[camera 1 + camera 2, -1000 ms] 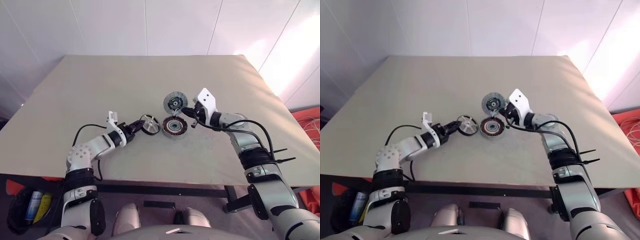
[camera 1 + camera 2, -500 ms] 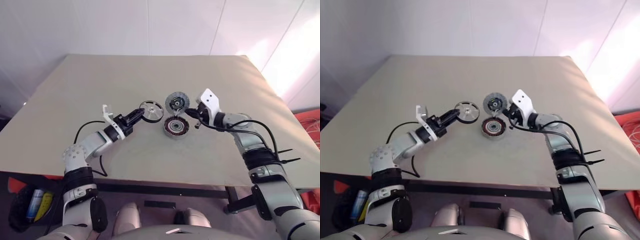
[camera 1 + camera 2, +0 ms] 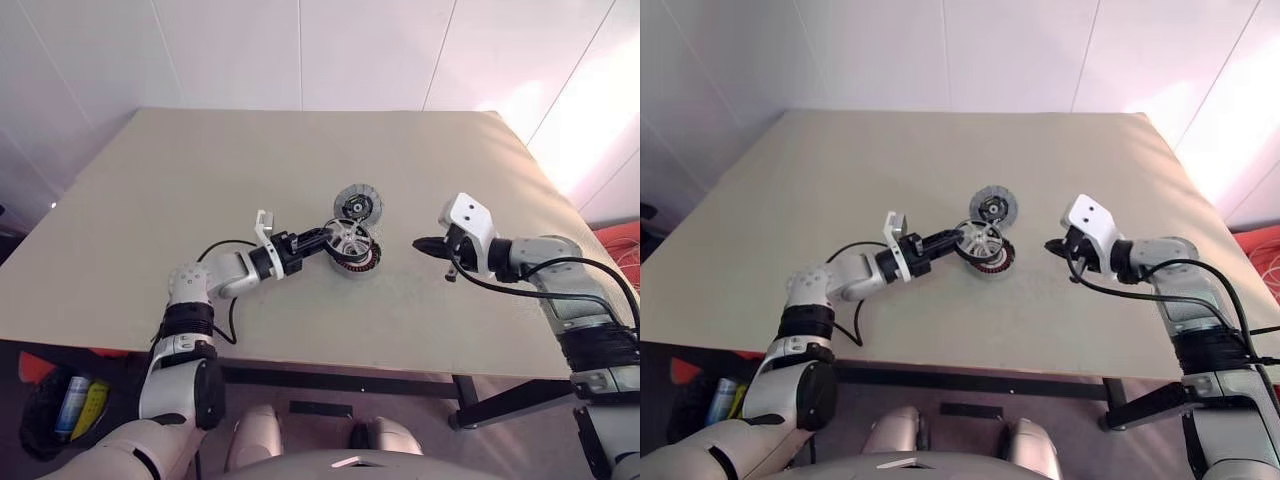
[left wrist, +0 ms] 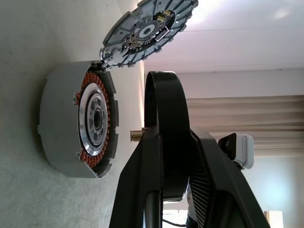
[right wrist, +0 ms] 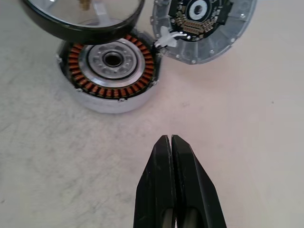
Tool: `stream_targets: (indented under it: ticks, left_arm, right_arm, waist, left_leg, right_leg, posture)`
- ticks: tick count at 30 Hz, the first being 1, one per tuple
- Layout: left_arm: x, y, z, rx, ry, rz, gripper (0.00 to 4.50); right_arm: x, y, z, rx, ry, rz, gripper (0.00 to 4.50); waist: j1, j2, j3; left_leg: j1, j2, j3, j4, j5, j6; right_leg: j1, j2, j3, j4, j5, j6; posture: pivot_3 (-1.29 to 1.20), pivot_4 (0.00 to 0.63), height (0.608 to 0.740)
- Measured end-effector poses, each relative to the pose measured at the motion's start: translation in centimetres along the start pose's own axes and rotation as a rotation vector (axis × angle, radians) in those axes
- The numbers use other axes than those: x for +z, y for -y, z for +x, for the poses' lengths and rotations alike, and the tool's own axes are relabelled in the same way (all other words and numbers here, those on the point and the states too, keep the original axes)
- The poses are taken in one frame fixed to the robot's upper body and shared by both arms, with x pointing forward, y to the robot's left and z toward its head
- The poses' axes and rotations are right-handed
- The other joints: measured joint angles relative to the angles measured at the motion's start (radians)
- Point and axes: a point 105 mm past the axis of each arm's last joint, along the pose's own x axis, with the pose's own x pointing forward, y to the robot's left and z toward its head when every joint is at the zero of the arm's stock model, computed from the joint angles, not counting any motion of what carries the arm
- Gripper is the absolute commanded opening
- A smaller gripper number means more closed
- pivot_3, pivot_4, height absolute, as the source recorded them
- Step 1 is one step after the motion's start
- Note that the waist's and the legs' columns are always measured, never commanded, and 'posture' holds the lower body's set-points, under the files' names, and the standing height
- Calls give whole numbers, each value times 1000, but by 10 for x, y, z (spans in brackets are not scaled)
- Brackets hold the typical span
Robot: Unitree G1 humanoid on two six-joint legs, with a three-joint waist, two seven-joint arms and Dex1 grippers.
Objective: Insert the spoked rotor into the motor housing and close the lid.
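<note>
The spoked rotor [image 3: 347, 238] was pinched by its rim in the left gripper [image 3: 326, 239], held just above the open motor housing [image 5: 112, 71]. The lid [image 3: 356, 203] stood open. The right gripper [image 5: 171, 156], fingers together and empty, hung nearby.

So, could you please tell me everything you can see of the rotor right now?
The rotor is a small flat wheel with a black outer rim and a silvery spoked face around a central hub; a short brass-coloured shaft stub sticks out of its centre toward the housing. It looks like metal. The left gripper is shut on its rim, one black finger on each face. It is held in the air just above the open housing, roughly face to face with it, not yet seated. The lid stands open behind.
</note>
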Motion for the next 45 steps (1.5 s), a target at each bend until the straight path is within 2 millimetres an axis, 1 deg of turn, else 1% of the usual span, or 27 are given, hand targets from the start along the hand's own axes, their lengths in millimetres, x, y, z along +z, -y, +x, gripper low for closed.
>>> stream_targets:
  ticks: [5,7,12,16,23,30,32,33,36,41,45]
  left_arm:
    - [-3,-7,13,22,-28,-6,425]
    - [-7,-11,23,29,-45,-6,425]
    - [-15,-9,40,26,-82,17,425]
    - [-11,-17,39,53,-59,28,425]
    - [-3,-19,40,48,-19,25,425]
    - [-3,-21,40,48,-20,41,425]
    - [-4,-22,40,52,-25,45,1137]
    - [-4,-24,39,64,-30,51,1353]
    - [-6,-22,39,51,-41,53,2284]
    - [-6,-20,36,39,-52,16,2284]
    - [-7,-20,28,37,-76,-3,2284]
  right_arm:
    - [12,-4,-2,13,30,-22,0]
    - [11,-3,-3,4,26,-12,0]
    - [11,-2,-3,-11,23,-7,0]
    - [11,-1,-3,-23,22,-6,0]
    - [11,0,-1,-34,28,-5,0]
    - [16,3,1,-54,42,-17,0]
    - [18,4,1,-58,48,-22,0]
    - [18,4,1,-58,50,-24,0]
    - [18,4,2,-62,53,-27,0]
    - [17,5,3,-71,52,-25,0]
    - [15,5,4,-71,52,-19,0]
  waist:
    - [5,0,0]
    - [6,0,0]
    - [9,0,0]
    - [8,0,0]
    - [9,0,0]
    - [10,0,0]
    - [10,0,0]
    - [10,0,0]
    - [13,1,0]
    - [16,1,0]
    - [17,1,0]
  left_leg:
    - [0,0,0,0,0,0]
    - [-1,0,0,0,0,1]
    - [-1,-2,0,0,-1,2]
    - [-1,-2,0,0,-1,2]
    - [0,-3,0,0,-1,3]
    - [0,-4,0,0,-1,3]
    - [0,-4,0,0,-1,3]
    - [0,-4,0,0,-1,3]
    - [0,-4,0,0,-2,4]
    - [2,-5,0,0,-2,4]
    - [1,-5,0,0,-2,4]
  right_leg:
    - [0,0,0,-1,1,1]
    - [0,0,0,-1,3,-3]
    - [0,-2,0,-1,3,-3]
    - [0,-2,0,-1,3,-4]
    - [0,-3,0,-1,3,-4]
    - [1,-4,0,-1,4,-4]
    - [1,-4,0,-1,4,-4]
    - [1,-4,0,-1,4,-4]
    - [1,-5,-1,-1,4,-5]
    - [2,-5,-1,-1,4,-5]
    - [2,-5,-1,-1,4,-5]
  posture:
    - [0,0,740]
    - [0,0,740]
    - [0,0,740]
    - [0,0,740]
    - [0,0,740]
    - [0,0,740]
    - [0,0,740]
    - [0,0,740]
    - [0,0,740]
    - [0,0,740]
    - [0,0,740]
